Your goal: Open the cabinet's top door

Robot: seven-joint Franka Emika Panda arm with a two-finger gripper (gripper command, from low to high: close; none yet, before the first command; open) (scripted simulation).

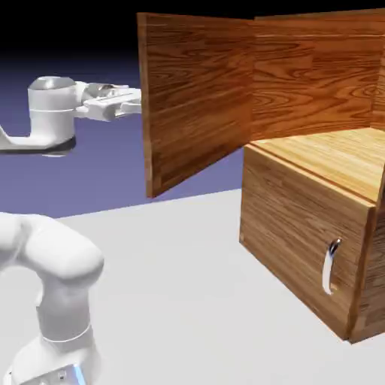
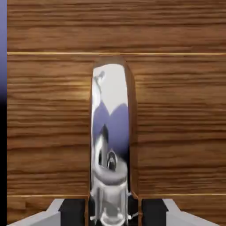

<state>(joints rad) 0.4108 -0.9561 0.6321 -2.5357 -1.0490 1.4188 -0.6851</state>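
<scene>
The brown wood-grain cabinet (image 1: 301,241) stands at the exterior view's right. Its top door (image 1: 195,98) is swung far out to the left, and the upper compartment behind it shows. My gripper (image 1: 135,101) reaches level to the door's outer left edge; the door hides the handle in this view. In the hand view the top door's curved silver handle (image 2: 110,132) runs up the middle of the wood panel (image 2: 176,110). My gripper (image 2: 110,212) is shut on that handle, with a dark finger pad (image 2: 73,209) pressed on each side.
The lower door is closed, with a short silver handle (image 1: 331,263) on its front. The white arm's base and elbow (image 1: 53,278) fill the lower left. Grey table top (image 1: 173,286) lies between the arm and the cabinet.
</scene>
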